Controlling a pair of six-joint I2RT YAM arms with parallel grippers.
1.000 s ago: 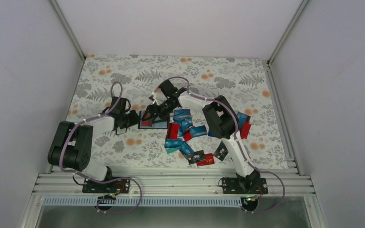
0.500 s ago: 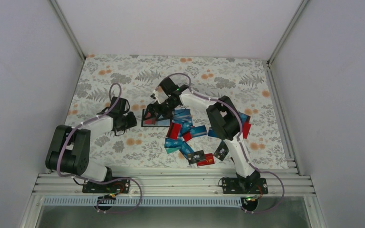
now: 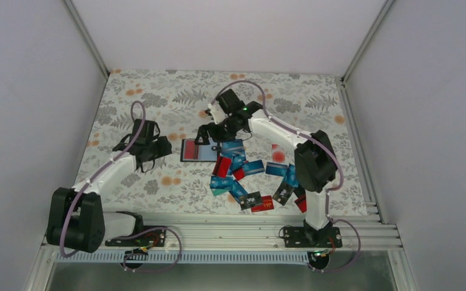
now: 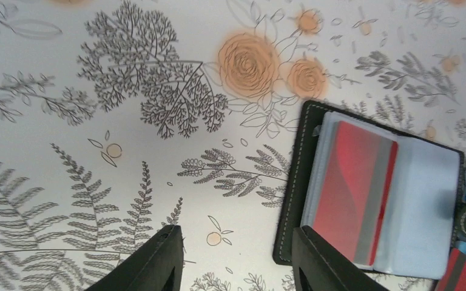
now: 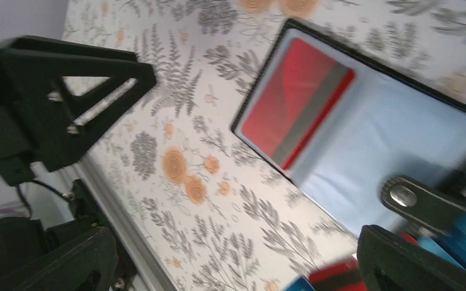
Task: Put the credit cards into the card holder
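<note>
from above, the left gripper (image 3: 161, 148) sat just left of the holder (image 3: 199, 151), its jaws partly apart with nothing between them. the right gripper (image 3: 205, 134) hung over the holder's far edge, spread wide and empty. the holder lay open and flat on the floral cloth (image 3: 158, 97), mid-table. the loose cards (image 3: 238, 173) were heaped just to its right: thin glossy rectangles in blue, teal, red and black.

in the left wrist view, two black angular plastic fingers (image 4: 158, 264) stood apart over bare cloth. the right one overlapped the holder's near corner, though contact could not be told. the holder showed a black stitched border and pale grey-blue pockets. a red card (image 4: 346, 188) with a grey stripe was tucked into one pocket.

in the right wrist view, the fingers stood at the two lower corners, very wide apart, gripping nothing. a black snap tab (image 5: 425, 203) with a metal stud jutted from the holder's edge.
</note>
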